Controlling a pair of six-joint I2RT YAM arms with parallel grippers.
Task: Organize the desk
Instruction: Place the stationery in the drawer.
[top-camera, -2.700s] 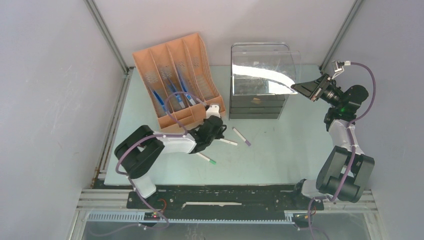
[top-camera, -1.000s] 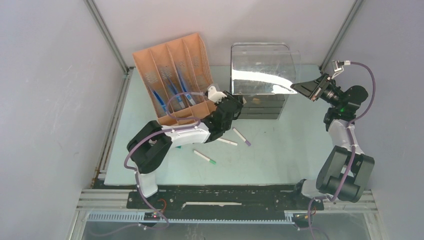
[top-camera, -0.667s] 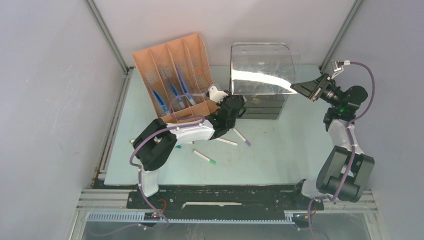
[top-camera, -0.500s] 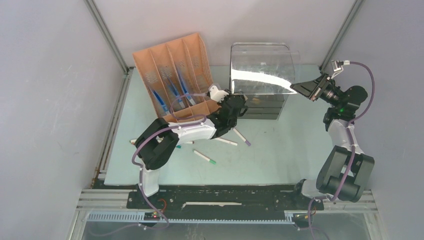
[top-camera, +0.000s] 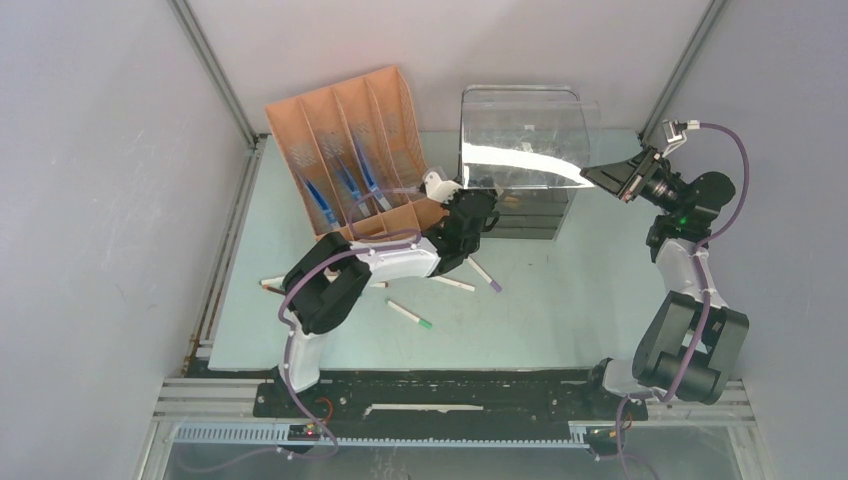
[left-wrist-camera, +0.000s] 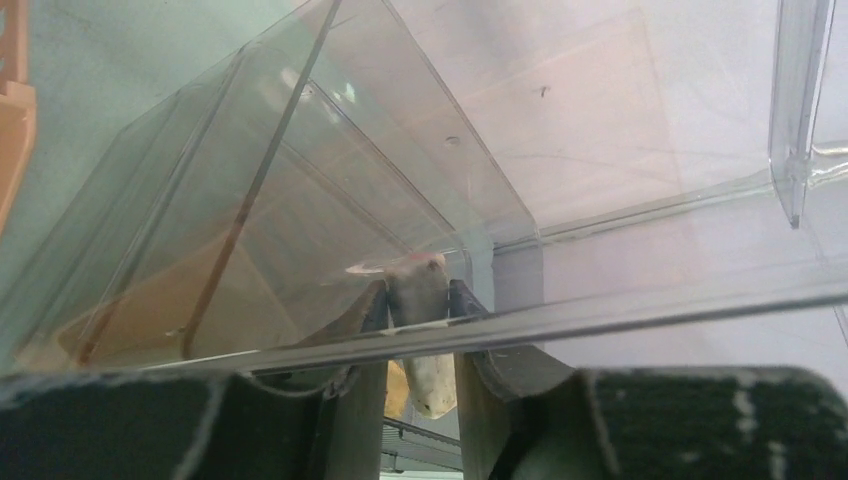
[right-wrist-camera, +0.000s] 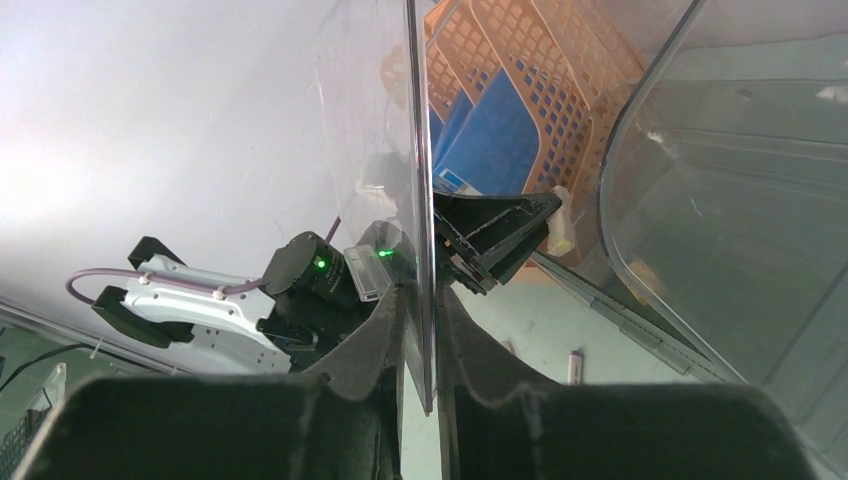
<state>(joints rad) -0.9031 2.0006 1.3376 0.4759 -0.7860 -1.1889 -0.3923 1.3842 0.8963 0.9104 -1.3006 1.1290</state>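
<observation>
The pale green desk (top-camera: 560, 300) carries a dark drawer unit (top-camera: 515, 215) with a clear box on top. My right gripper (top-camera: 610, 178) (right-wrist-camera: 420, 300) is shut on the edge of the box's raised clear lid (top-camera: 520, 130) (right-wrist-camera: 370, 120). Under the lid's front left, my left gripper (top-camera: 487, 205) (left-wrist-camera: 420, 293) is opening around a small beige piece (left-wrist-camera: 428, 380), still between its fingers at the box's opening. From the right wrist, the left gripper (right-wrist-camera: 500, 235) shows with the piece (right-wrist-camera: 562, 225) at its tip.
An orange file rack (top-camera: 350, 150) with blue folders leans at the back left. On the desk lie a green-capped marker (top-camera: 410, 315), a white marker (top-camera: 455, 284), a purple-capped marker (top-camera: 484, 273) and another pen (top-camera: 272, 284) at the left.
My left arm has lifted off the desk near the markers and reached right and back to the box's opening with the beige piece. The right arm still holds the lid up.
</observation>
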